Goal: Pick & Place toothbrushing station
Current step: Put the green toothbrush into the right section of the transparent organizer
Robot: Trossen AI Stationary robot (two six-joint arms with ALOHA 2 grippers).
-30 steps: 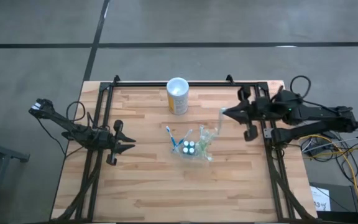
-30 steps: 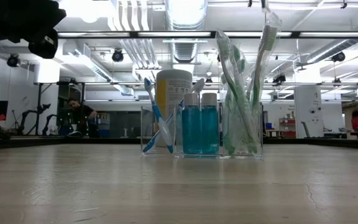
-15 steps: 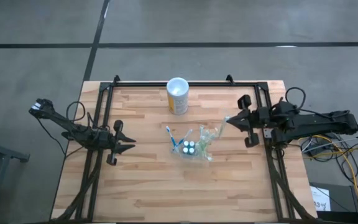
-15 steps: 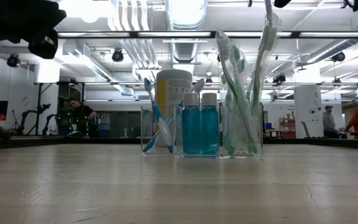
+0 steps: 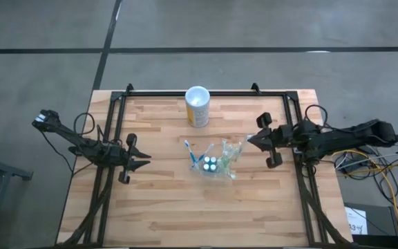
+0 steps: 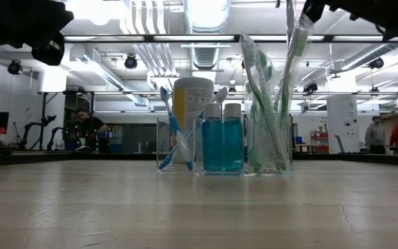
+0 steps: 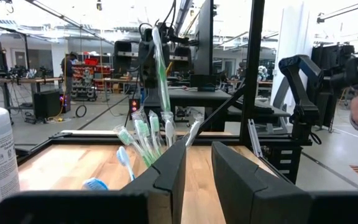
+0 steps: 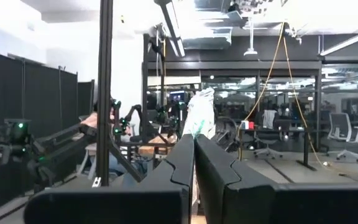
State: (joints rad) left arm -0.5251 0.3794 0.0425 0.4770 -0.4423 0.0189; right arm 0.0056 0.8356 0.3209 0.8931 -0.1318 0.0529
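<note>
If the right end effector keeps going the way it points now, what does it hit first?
Probably the green toothbrushes standing in the toothbrushing station. The right end effector holds a toothbrush just beside them, though height is unclear.

The tabletop (image 5: 171, 200) is pale wood in jointed strips, smooth with a dull sheen; the toothbrushing station (image 6: 223, 145) is clear, glossy plastic, holding plastic toothbrushes (image 6: 264, 104). The yellow cup (image 5: 197, 106) looks opaque and matt; both arms' end effector fingers (image 7: 166, 177) are dark matt plastic.
</note>
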